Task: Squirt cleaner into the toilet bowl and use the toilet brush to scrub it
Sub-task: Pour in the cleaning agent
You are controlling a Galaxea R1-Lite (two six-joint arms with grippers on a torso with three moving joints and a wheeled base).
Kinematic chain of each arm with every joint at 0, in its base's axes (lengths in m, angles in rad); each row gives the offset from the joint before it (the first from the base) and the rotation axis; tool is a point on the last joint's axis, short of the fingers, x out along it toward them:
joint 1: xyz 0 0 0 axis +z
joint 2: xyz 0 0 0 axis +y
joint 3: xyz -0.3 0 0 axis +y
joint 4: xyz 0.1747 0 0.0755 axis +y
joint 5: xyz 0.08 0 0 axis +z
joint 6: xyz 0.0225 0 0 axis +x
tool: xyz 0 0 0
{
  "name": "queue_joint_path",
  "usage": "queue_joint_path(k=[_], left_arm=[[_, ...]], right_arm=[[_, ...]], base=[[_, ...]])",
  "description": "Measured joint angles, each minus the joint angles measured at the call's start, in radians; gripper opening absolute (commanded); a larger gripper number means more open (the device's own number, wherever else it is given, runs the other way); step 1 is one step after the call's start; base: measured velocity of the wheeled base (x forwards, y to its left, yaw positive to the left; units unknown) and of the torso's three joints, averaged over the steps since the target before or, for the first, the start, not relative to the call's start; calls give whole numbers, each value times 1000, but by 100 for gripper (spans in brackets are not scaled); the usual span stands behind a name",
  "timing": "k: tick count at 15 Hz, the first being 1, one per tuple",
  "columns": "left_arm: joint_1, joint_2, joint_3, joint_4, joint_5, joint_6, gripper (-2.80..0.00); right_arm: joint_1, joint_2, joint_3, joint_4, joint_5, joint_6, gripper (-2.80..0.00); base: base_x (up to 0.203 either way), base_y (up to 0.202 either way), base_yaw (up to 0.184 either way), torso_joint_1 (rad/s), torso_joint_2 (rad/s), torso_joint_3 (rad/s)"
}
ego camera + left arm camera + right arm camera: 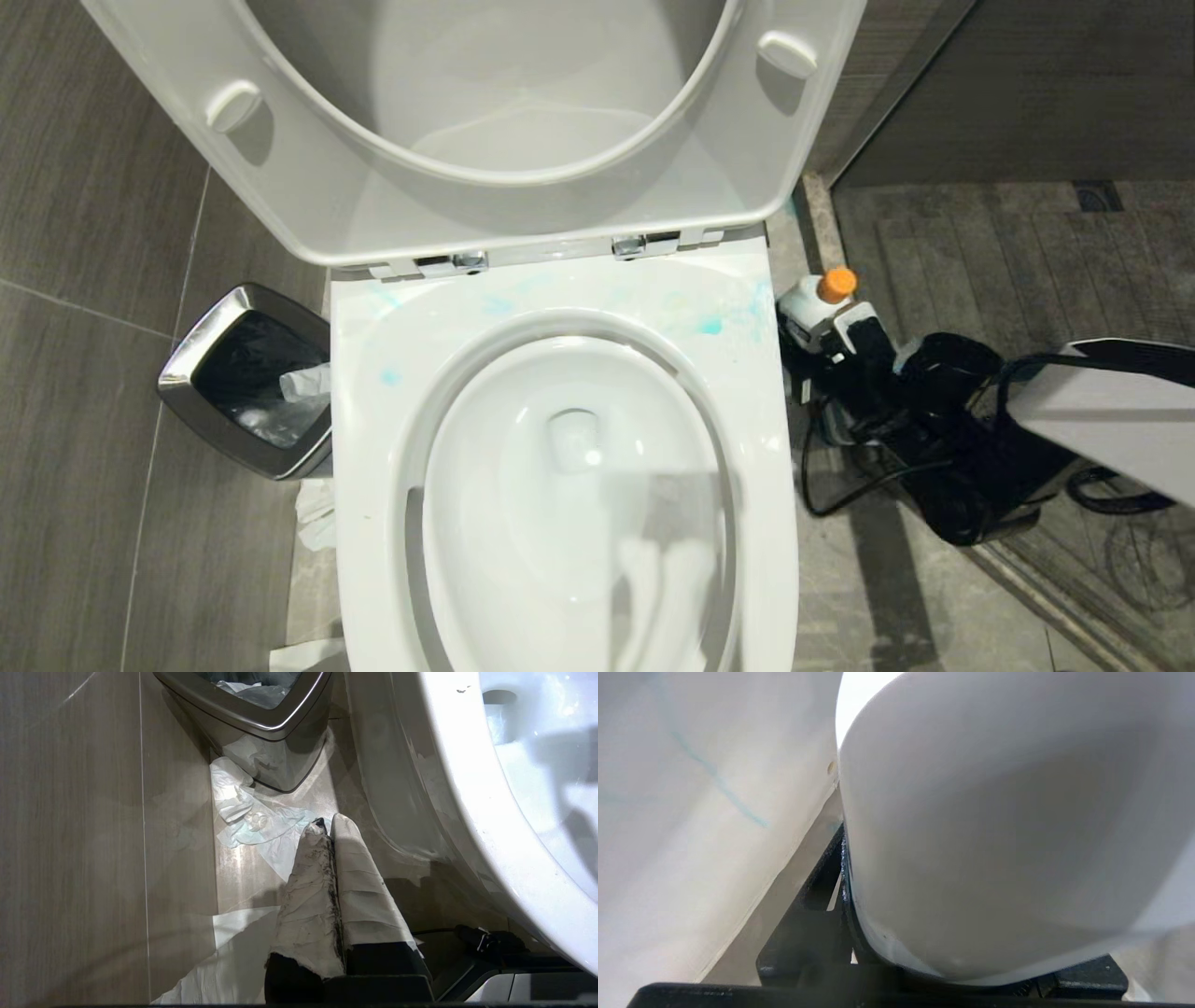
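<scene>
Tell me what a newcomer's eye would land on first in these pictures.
The open toilet bowl fills the middle of the head view, its seat and lid raised and light blue smears across the back of its rim. Just right of it, the right gripper holds the cleaner, its orange cap pointing up. On the left, a steel waste bin stands on the floor with crumpled tissue paper beside it.

text: none legible | labels: none | brands: none | numbers: none
</scene>
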Motion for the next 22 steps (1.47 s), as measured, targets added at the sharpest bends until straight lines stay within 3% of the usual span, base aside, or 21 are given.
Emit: queue_joint_path(k=[7, 11, 14, 20, 22], left_arm=[[0, 0, 0, 0, 0, 0, -280], [0, 0, 0, 0, 0, 0, -280], [0, 0, 0, 0, 0, 0, -280], [0, 0, 0, 0, 0, -1, -280], [0, 0, 0, 0, 0, -1, -280]], right_arm=[[1, -496, 417, 7, -89, 17, -280], [2, -730, 549, 51, -147, 27, -280], [2, -907, 560, 213, -182, 26, -280], [1, -1258, 523, 687, -278, 23, -280], [0, -1322, 518, 762, -314, 22, -280]], base=[[0, 0, 0, 0, 0, 0], [0, 0, 0, 0, 0, 0], [0, 0, 0, 0, 0, 0], [0, 0, 0, 0, 0, 0], [0, 0, 0, 0, 0, 0]])
